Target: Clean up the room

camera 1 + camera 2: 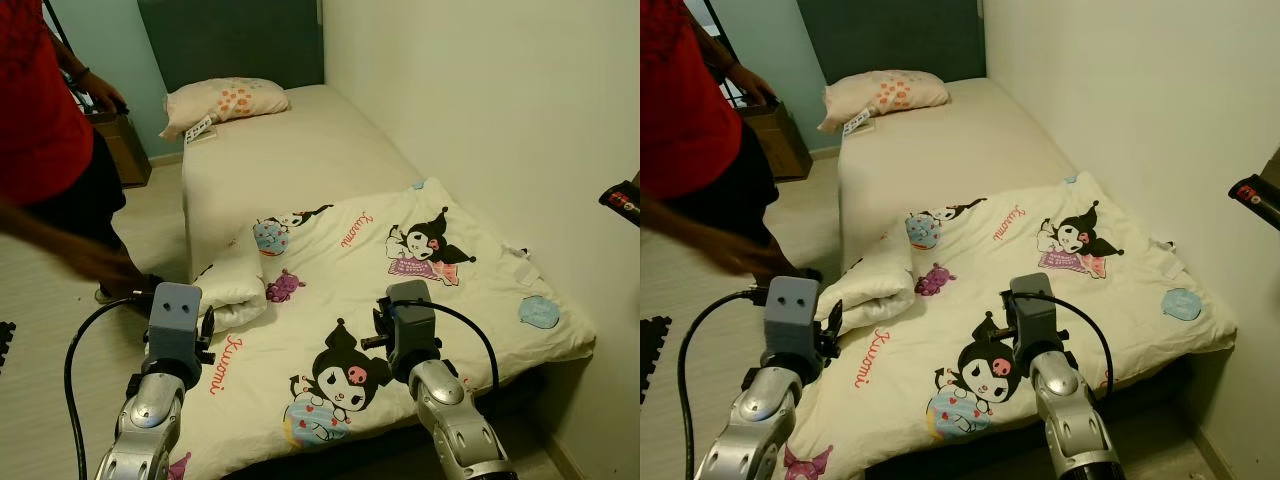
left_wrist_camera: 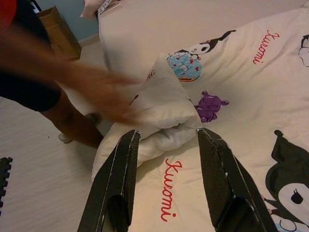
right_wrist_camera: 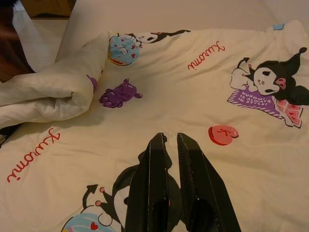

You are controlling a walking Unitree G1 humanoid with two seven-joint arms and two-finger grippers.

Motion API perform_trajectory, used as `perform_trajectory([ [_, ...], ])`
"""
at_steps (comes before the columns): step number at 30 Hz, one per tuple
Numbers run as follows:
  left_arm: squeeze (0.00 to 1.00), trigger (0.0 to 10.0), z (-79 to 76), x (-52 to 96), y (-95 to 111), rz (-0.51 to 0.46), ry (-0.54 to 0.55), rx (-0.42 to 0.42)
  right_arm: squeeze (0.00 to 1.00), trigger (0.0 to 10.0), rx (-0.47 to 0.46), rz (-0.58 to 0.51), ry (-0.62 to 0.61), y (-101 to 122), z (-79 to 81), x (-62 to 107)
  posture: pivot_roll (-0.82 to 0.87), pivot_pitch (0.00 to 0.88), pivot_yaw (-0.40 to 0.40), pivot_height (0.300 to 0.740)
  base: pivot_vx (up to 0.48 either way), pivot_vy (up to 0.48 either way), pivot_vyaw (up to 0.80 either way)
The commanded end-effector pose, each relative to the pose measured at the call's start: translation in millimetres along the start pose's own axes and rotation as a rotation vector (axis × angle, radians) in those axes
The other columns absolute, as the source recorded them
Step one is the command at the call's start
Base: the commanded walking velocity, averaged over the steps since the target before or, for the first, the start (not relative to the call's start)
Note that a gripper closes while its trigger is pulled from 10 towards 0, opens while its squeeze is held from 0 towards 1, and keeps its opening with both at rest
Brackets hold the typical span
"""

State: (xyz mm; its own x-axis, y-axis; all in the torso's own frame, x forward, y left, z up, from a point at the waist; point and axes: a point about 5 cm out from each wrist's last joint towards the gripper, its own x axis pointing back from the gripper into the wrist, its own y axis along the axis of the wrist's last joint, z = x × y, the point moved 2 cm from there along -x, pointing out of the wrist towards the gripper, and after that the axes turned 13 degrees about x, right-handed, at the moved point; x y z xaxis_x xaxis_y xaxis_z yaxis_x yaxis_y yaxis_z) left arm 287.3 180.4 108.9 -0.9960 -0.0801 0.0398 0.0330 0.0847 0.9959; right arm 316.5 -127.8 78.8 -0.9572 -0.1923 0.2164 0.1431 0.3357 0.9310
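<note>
While both silver arms reached forward over the near end of the bed (image 1: 300, 150), the cartoon-print comforter (image 1: 400, 290) lay spread across that end, its edge nearest the floor rolled back into a thick fold (image 1: 235, 290). Left gripper (image 2: 166, 145) hovered just above the comforter beside that fold, fingers (image 2: 120, 179) spread wide with the fold's lower edge between them, touching nothing. Right gripper (image 3: 171, 145) was held low over the comforter's middle, above a black cartoon figure (image 1: 350, 375), its fingers (image 3: 154, 183) nearly pressed together, a thin gap left, gripping nothing. A pillow (image 1: 225, 102) sat at the far end of the bed, on bare mattress. A person in a red top (image 1: 35, 90) stood on the floor beside the bed, one blurred hand (image 2: 108, 94) reaching toward the fold. A cardboard box (image 1: 122, 145) stood on the floor near the pillow end.
</note>
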Motion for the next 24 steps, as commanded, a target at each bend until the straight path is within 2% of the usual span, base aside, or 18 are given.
perform_trajectory([
  [1,0.00,10.0,0.8,1.0,-5.6,0.026,-0.001,-0.019,0.00,10.0,-0.002,-0.002,0.012,-0.1,4.7,-1.4,-0.07,0.077,0.039,0.740,0.000,0.000,0.00],
  [24,0.00,10.0,1.6,-3.0,-4.5,0.024,0.002,-0.020,0.00,10.0,0.007,0.003,0.019,-0.5,5.5,-3.9,-0.07,0.071,0.036,0.740,0.000,0.000,0.00],
])
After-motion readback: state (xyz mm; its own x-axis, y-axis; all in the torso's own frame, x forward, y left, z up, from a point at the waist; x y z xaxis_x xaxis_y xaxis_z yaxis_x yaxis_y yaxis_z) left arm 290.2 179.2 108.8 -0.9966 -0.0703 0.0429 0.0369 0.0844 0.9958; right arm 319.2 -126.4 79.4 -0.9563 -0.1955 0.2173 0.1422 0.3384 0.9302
